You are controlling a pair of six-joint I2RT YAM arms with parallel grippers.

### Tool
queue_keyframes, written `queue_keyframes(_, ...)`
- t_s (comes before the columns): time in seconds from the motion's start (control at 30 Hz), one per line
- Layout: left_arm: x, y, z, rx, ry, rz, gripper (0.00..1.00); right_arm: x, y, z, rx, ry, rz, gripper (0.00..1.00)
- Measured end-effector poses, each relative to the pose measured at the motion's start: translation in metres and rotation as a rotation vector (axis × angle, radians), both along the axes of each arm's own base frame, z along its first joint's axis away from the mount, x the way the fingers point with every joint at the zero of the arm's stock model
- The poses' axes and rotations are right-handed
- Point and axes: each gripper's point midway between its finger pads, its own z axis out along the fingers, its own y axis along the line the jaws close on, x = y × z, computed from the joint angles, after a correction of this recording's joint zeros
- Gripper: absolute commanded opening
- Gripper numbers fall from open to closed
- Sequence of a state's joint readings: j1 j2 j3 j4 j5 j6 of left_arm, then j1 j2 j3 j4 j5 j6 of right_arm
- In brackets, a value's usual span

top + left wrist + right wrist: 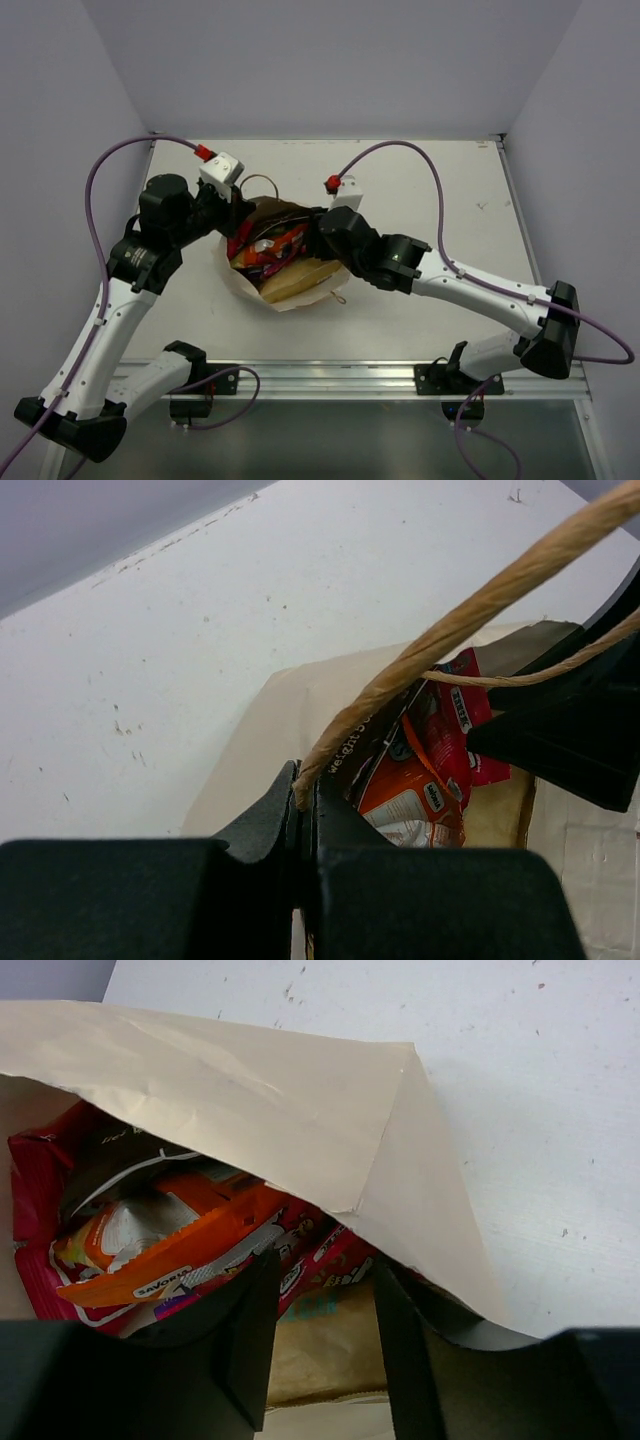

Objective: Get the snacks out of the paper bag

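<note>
with the left tool [303, 792] pinching the cord handle [480, 605] of the paper bag [250, 1090] on the counter [150, 680], the spread right tool [325, 1310] should ease into its mouth and close on the red packet [190, 1230] among the other snacks [40, 1180] inside

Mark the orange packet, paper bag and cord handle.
orange packet [205, 1222], right wrist view, printed front.
paper bag [250, 1090], right wrist view, upper flap.
cord handle [480, 606], left wrist view, mid strand.
</note>
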State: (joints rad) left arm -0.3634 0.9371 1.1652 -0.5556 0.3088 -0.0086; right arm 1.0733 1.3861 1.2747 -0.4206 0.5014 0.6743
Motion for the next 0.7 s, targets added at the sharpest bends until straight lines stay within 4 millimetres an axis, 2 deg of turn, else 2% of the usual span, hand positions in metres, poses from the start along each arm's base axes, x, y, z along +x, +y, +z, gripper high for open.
queue_keyframes(0.07, 0.0, 0.0, 0.0, -0.003, 0.002, 0.006, 0.0, 0.0, 0.002, -0.004, 0.002, 0.012, -0.004, 0.37)
queue_keyframes(0.1, 0.0, 0.001, 0.0, -0.004, 0.003, 0.01, 0.0, 0.001, 0.004, -0.007, 0.0, 0.018, -0.005, 0.28)
queue_keyframes(0.17, 0.001, 0.002, 0.0, -0.002, 0.002, 0.017, 0.0, 0.002, 0.006, -0.011, -0.003, 0.027, -0.003, 0.19)
queue_keyframes(0.2, 0.002, 0.003, 0.001, -0.002, -0.001, 0.024, 0.0, 0.002, 0.008, -0.014, -0.005, 0.031, 0.002, 0.09)
queue_keyframes(0.27, 0.003, 0.005, 0.001, 0.001, -0.003, 0.041, 0.0, 0.005, 0.011, -0.017, -0.007, 0.034, 0.008, 0.02)
queue_keyframes(0.47, 0.008, 0.017, 0.001, 0.01, -0.006, 0.119, 0.0, 0.012, 0.024, -0.016, -0.011, 0.012, 0.086, 0.0)
queue_keyframes(0.6, 0.01, 0.02, 0.001, 0.01, -0.004, 0.146, 0.0, 0.0, 0.024, 0.009, 0.009, -0.032, 0.191, 0.0)
queue_keyframes(0.7, 0.011, 0.021, 0.0, 0.002, 0.005, 0.16, 0.0, -0.021, 0.01, 0.058, 0.084, -0.122, 0.289, 0.0)
